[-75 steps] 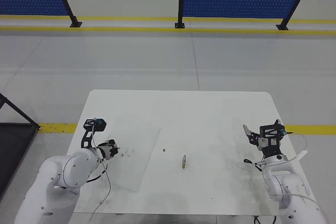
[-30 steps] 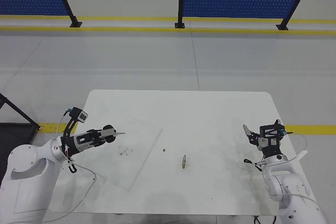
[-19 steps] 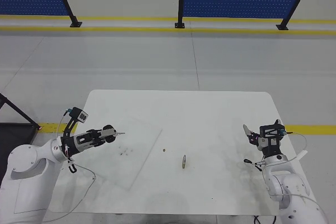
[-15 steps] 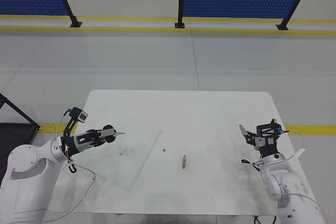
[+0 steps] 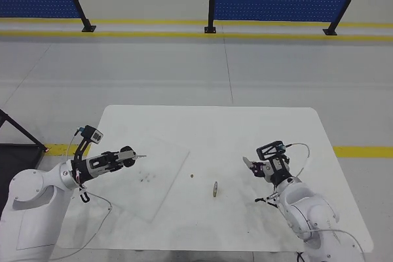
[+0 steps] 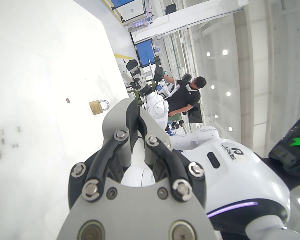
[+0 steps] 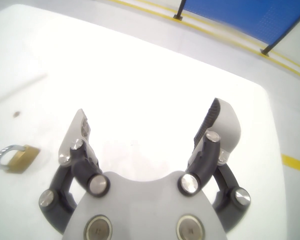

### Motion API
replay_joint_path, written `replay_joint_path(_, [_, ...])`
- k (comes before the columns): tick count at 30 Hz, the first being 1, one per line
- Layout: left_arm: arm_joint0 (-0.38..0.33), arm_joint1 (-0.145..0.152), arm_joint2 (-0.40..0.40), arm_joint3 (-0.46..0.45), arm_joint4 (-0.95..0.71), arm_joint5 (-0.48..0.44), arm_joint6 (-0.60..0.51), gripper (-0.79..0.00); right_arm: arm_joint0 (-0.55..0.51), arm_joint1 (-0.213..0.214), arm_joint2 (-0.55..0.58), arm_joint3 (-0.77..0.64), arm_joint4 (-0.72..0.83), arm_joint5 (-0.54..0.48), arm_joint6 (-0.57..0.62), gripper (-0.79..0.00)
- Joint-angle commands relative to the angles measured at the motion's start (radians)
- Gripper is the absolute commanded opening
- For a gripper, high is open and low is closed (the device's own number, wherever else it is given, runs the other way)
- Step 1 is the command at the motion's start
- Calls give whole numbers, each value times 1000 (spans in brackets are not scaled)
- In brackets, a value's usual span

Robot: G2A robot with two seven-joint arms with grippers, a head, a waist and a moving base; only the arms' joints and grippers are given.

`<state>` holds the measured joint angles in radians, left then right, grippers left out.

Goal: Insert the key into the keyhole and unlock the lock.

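Brass lock (image 5: 215,188): sitting near the middle of the bench (image 5: 262,124), untouched
left fingers (image 6: 115,118): pressed together, over the bench's left part, well apart from the lock
right fingers (image 7: 227,121): spread wide, empty, hanging near the lock
tiny brown speck (image 5: 192,175): near the lock

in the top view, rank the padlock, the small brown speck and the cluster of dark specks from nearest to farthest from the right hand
Measured from the right hand:
1. padlock, near the table's middle, toward the front edge.
2. small brown speck, just beyond the padlock, toward the left arm.
3. cluster of dark specks, farthest, on the left arm's side of the table.
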<state>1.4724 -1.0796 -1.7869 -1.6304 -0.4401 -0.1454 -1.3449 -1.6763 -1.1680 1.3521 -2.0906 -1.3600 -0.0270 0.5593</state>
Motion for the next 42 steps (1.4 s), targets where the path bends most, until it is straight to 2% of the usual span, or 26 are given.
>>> replay_joint_path(1, [0,0,0,0,0,0,0,-785,4,-2,-23,-21,-10,8,68,0])
replay_joint_path(10, [0,0,0,0,0,0,0,-785,57,-19,-128,-114,32,110,364,0])
replay_joint_path(15, [0,0,0,0,0,0,0,-785,110,-31,-191,-117,51,170,508,0])
replay_joint_path(21, [0,0,0,0,0,0,0,-785,202,-51,-281,-102,34,245,603,0])
replay_joint_path(25, [0,0,0,0,0,0,0,-785,227,-64,-306,-108,69,338,684,0])
replay_joint_path(40, [0,0,0,0,0,0,0,-785,227,-67,-298,-126,103,348,669,0])
replay_joint_path(42, [0,0,0,0,0,0,0,-785,248,-68,-305,-152,97,326,740,0])
